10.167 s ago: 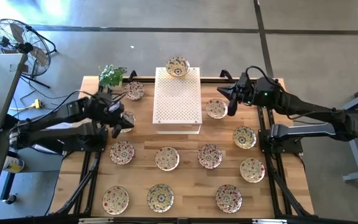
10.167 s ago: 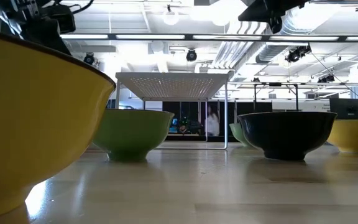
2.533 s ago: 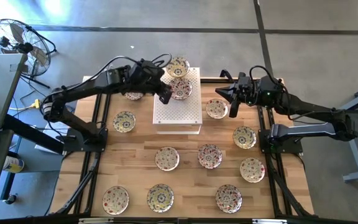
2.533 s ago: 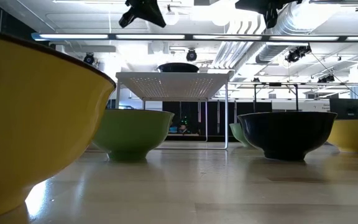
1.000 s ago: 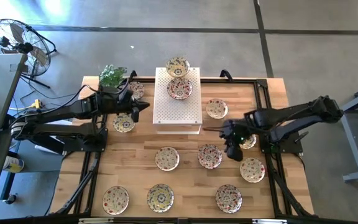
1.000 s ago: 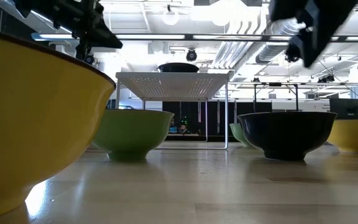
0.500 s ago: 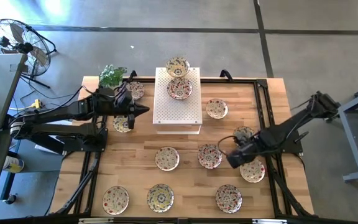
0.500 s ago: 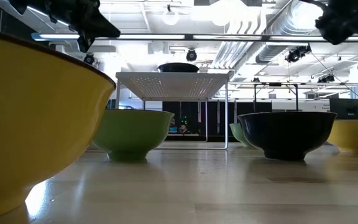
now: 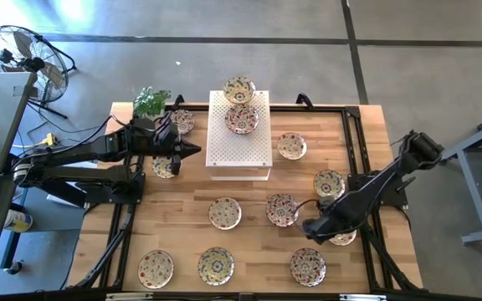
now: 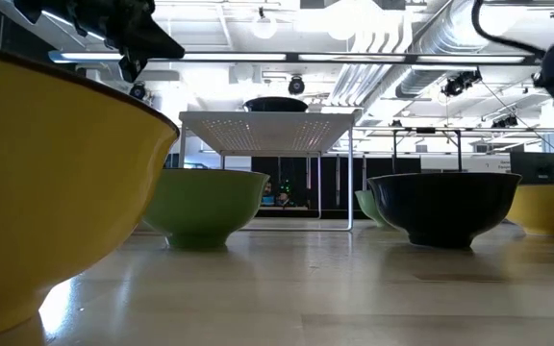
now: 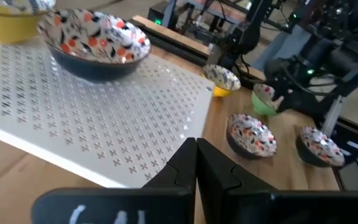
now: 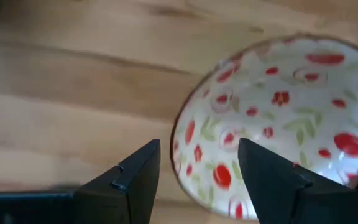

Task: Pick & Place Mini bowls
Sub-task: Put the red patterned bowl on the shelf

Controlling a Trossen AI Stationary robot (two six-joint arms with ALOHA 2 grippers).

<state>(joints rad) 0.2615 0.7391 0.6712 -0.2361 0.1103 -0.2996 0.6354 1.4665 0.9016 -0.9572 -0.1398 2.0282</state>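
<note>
Right gripper [image 12: 197, 168]: mine, fingers spread wide, grasping nothing; it sits low over the right side of the table [image 9: 249, 196], its fingers straddling the rim of one mini bowl [image 12: 272, 124].
Left gripper [image 11: 196, 163]: mine, fingers clenched together, empty; it points at the left edge of the white perforated block [image 9: 238, 138].
Placed mini bowls [image 9: 243, 119]: two rest on the block, at its far end.
Remaining mini bowls: spread over the wooden table around the block.
</note>
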